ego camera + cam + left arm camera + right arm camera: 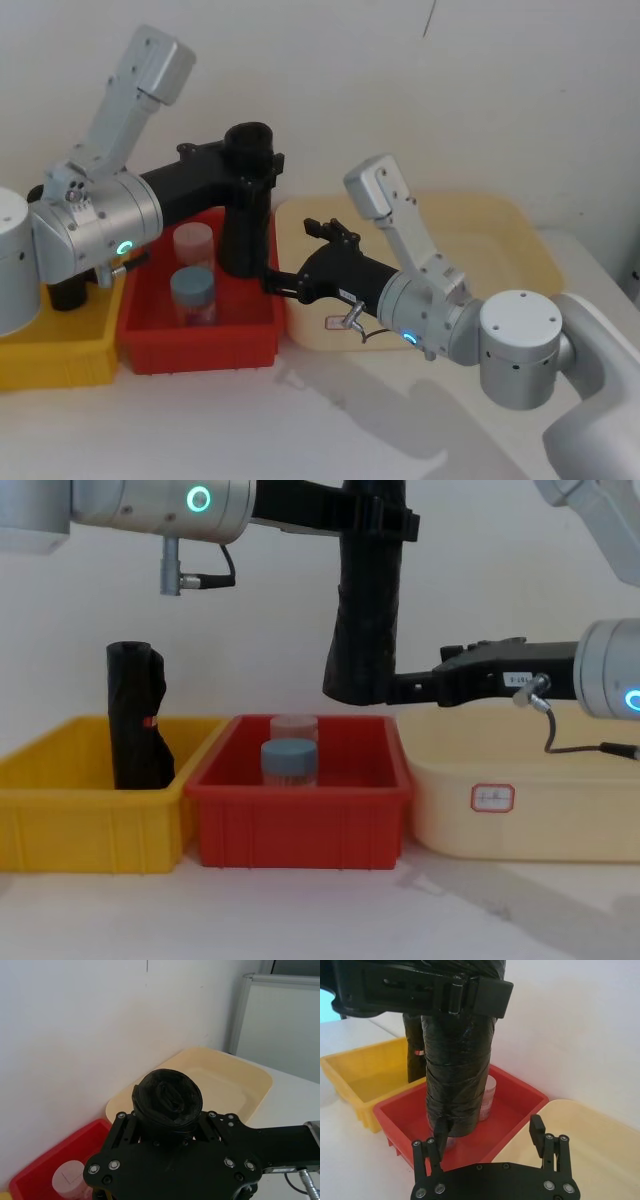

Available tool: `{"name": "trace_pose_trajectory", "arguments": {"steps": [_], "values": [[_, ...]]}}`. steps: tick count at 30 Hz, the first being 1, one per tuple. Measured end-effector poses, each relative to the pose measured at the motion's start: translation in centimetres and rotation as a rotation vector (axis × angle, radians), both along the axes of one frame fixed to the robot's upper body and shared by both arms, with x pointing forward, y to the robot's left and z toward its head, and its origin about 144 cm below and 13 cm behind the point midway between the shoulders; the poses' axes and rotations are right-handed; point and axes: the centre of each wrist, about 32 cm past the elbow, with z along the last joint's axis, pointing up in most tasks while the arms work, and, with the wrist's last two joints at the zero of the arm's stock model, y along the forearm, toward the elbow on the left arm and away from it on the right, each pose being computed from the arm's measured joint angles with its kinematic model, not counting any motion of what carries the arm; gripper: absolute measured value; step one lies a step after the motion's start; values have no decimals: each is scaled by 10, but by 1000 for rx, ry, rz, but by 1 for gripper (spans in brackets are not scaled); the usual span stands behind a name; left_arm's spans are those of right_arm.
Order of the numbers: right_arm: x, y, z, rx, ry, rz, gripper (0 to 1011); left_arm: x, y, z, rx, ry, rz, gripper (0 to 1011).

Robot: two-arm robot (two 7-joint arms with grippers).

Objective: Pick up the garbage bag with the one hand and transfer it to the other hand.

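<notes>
1. Your left gripper [258, 170], on the green-ring arm, comes in from 9 o'clock in the head view. Its jaws are clenched on the garbage bag [246, 228] near its top end.
2. The garbage bag hangs upright in the air over the right part of the red bin [200, 348]. In the chest view its bottom end sits above the bin rim, touching nothing below.
3. Your right gripper [272, 283], on the blue-ring arm, reaches in from 4 o'clock, level with the bag's bottom end. Its jaws are released and spread wide.
4. In the right wrist view one finger [439, 1141] crosses the bag's bottom edge and the other stands off to the side. You cannot tell whether it touches.
5. The red bin holds two upright jars, a clear jar [194, 243] at 12 o'clock of a blue-lidded jar [193, 293].
6. The yellow bin [55, 360] sits at 9 o'clock of the red bin, just beside it. It holds a black roll [137, 725] with a red mark.
7. The cream tray [500, 225] is at 3 o'clock of the red bin, under the right arm.
8. Both bins and the tray stand on the white bench [200, 430].
</notes>
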Motion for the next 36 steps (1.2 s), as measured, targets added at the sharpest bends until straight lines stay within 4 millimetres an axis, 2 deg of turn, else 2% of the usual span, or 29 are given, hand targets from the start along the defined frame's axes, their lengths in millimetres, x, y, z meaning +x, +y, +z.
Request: {"name": "trace_pose_trajectory", "arguments": {"steps": [22, 36], "values": [[-3, 5, 2, 64, 54, 22, 1000, -5, -5, -5, -16, -9, -12, 377], [-9, 2, 8, 182, 136, 102, 1000, -5, -10, -7, -24, -33, -20, 377]]}}
